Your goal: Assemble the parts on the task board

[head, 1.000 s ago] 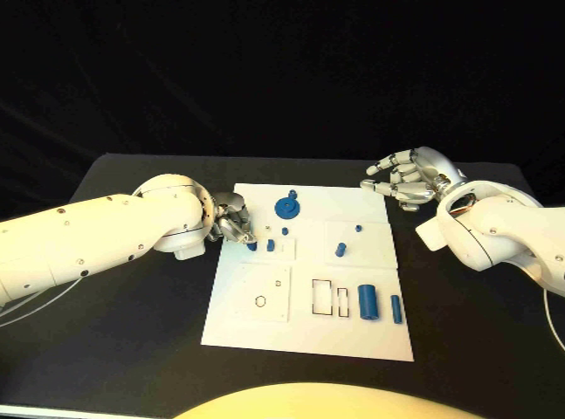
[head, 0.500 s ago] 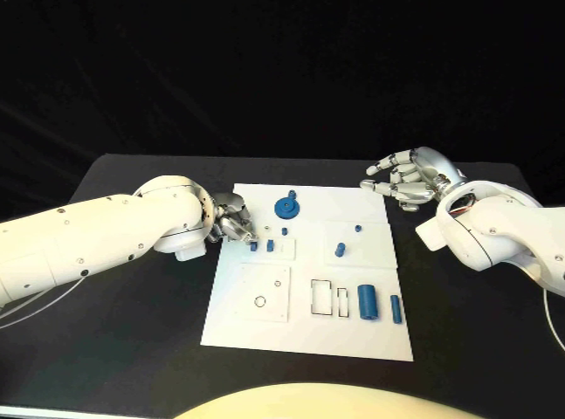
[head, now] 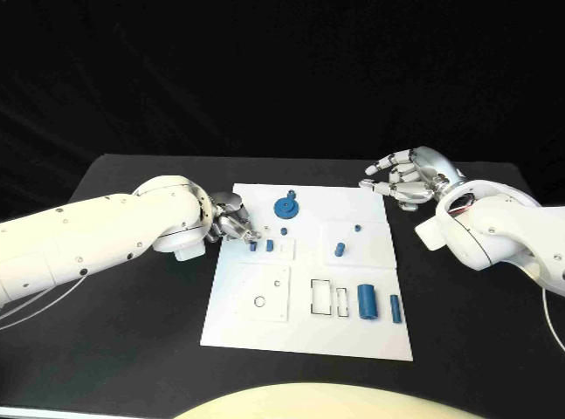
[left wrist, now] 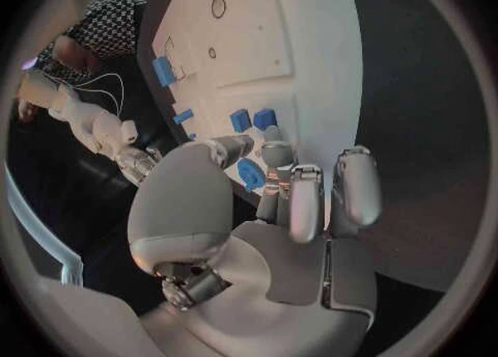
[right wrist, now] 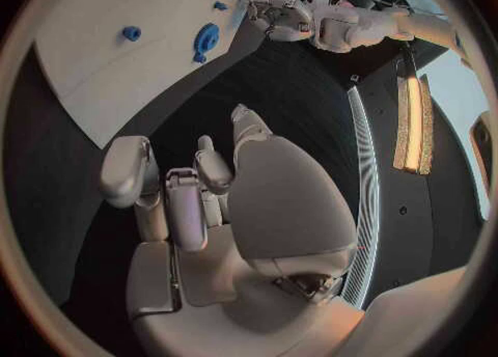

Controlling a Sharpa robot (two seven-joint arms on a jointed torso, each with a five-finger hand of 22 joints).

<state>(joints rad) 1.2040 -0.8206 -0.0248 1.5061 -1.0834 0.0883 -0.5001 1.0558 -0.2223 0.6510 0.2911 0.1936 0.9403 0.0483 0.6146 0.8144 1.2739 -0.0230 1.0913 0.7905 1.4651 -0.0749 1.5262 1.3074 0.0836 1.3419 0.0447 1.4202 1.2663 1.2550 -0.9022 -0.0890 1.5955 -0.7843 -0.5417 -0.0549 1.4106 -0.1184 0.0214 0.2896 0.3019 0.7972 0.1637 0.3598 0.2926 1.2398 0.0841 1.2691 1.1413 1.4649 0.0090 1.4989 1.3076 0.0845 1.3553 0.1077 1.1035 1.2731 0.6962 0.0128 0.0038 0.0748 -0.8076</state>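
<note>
Left hand at the task board's edge, right hand off its far corner.

The left hand sits at the left edge of the white task board, fingertips drawn together beside two small blue parts; whether they pinch one I cannot tell. The right hand hovers over the black table beyond the board's far right corner, fingers loosely curled, holding nothing. A blue disc lies near the board's far edge, a blue cylinder toward its near right.
</note>
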